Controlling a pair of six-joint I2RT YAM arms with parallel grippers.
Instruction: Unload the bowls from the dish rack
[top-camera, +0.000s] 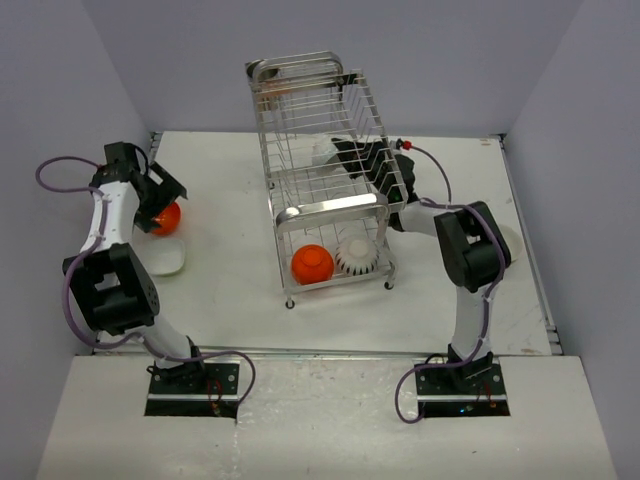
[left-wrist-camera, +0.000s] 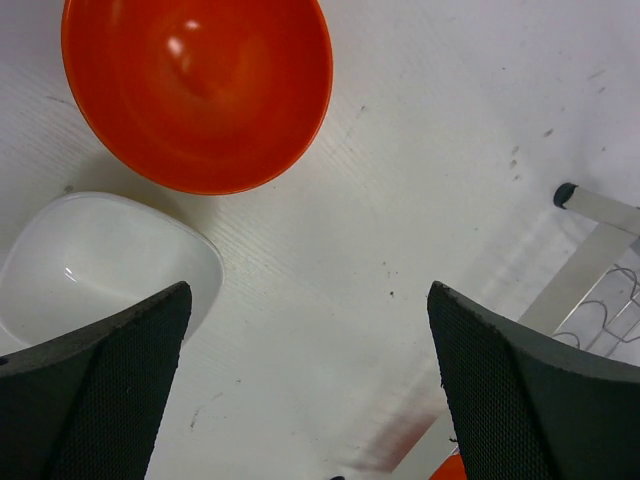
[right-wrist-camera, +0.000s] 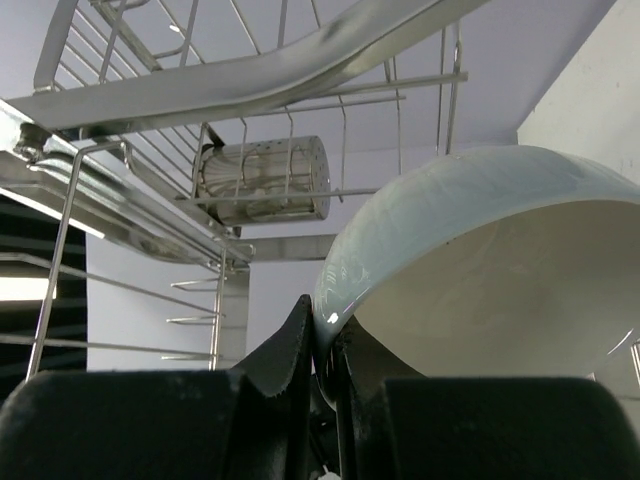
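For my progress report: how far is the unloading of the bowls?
Done: one orange bowl and a white bowl sit on the table. In hand: the right end effector pinches the rim of a pale bowl inside the rack. Left: a second orange bowl and a ribbed bowl on the lower tier.

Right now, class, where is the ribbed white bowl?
In the top view, the ribbed white bowl sits on the lower tier of the dish rack, near its front, immediately right of an orange bowl.

Table (top-camera: 235, 255): rack (top-camera: 330, 207), orange bowl (left-wrist-camera: 195, 90), white bowl (left-wrist-camera: 100, 265)
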